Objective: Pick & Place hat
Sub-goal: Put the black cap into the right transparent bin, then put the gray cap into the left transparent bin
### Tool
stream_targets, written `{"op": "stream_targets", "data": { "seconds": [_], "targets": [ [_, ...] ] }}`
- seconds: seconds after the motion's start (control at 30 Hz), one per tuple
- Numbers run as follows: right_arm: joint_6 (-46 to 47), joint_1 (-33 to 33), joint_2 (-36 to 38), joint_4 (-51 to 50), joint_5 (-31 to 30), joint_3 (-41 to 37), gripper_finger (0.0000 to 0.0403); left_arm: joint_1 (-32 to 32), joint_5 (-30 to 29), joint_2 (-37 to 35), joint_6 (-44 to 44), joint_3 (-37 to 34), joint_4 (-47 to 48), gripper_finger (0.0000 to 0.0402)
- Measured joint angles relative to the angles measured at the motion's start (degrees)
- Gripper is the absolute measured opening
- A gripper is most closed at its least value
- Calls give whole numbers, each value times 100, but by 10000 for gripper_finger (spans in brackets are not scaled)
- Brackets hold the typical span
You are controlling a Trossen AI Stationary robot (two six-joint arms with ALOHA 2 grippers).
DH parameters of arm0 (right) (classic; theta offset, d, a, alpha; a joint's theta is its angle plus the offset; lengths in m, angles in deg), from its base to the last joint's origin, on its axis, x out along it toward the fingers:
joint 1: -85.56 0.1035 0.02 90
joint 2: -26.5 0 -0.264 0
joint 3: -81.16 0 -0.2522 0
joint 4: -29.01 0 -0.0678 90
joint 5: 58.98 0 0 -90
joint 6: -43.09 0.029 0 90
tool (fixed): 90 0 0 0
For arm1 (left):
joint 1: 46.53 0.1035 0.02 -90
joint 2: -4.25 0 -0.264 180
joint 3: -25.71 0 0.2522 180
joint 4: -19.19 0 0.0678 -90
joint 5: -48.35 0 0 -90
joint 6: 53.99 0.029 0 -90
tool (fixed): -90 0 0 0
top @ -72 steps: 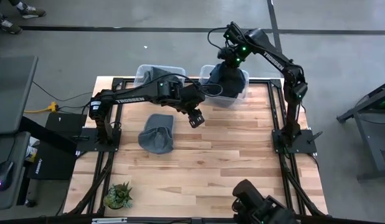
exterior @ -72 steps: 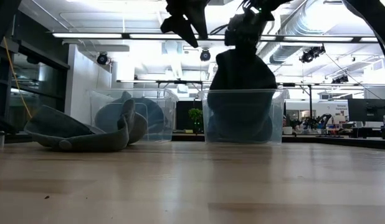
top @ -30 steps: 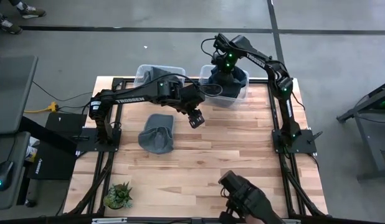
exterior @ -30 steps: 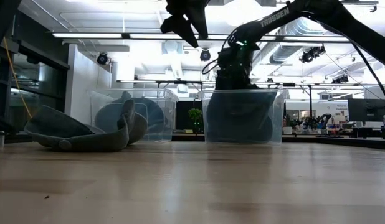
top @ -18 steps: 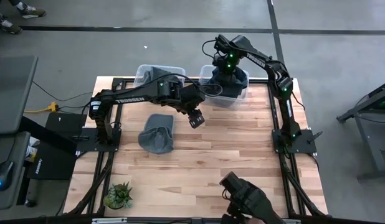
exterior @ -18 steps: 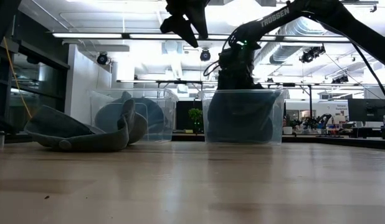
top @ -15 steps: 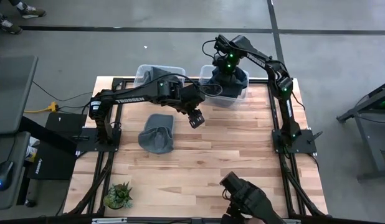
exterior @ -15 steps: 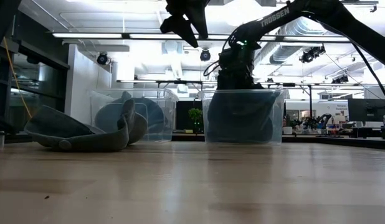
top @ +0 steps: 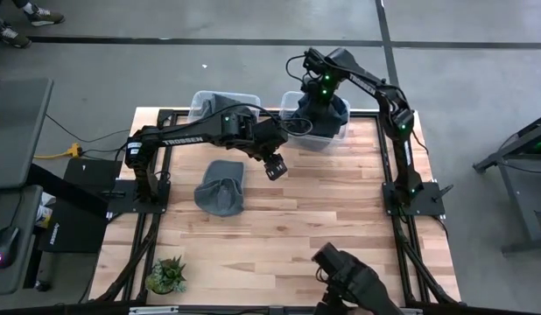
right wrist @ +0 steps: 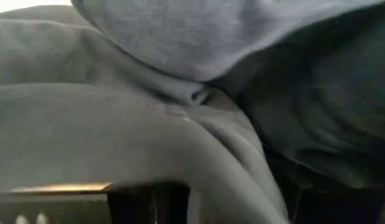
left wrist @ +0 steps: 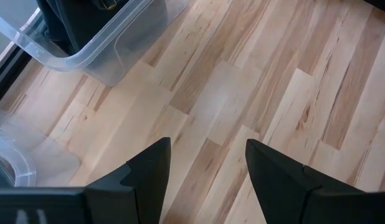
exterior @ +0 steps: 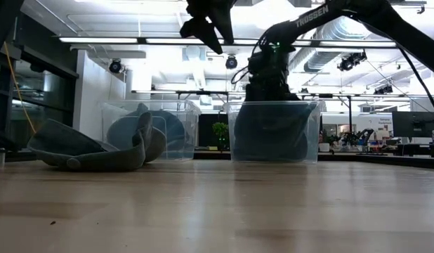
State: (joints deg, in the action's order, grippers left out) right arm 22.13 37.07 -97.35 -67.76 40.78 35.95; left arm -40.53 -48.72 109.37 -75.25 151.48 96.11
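while my right gripper (top: 318, 98) is down inside the clear bin (top: 333, 138) at 1 o'clock on the table, a dark hat (top: 327, 115) fills that bin, but i cannot tell if the claw grips or has released it. my left gripper (top: 274, 166) hangs released above the table centre, with a grey hat (top: 221, 187) lying at 9 o'clock from it. i judge this is the placing step, and next i must lift the right arm straight up, clear of the bin wall.
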Motion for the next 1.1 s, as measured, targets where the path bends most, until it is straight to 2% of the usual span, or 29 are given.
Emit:
{"op": "stream_targets", "data": {
  "seconds": [0.67,0.8,0.93,1.1],
  "targets": [
    [83,-2,1114,123,-699,4,164,0,0,0,-7,0,-4,204],
    [130,-7,1268,166,-573,4,118,-1,0,0,-8,0,-7,204],
    [-47,-33,1294,222,-270,4,24,0,0,0,-7,-2,-7,204],
    [0,-41,1294,392,-234,4,4,0,-2,0,-7,0,-7,204]
  ]
}}
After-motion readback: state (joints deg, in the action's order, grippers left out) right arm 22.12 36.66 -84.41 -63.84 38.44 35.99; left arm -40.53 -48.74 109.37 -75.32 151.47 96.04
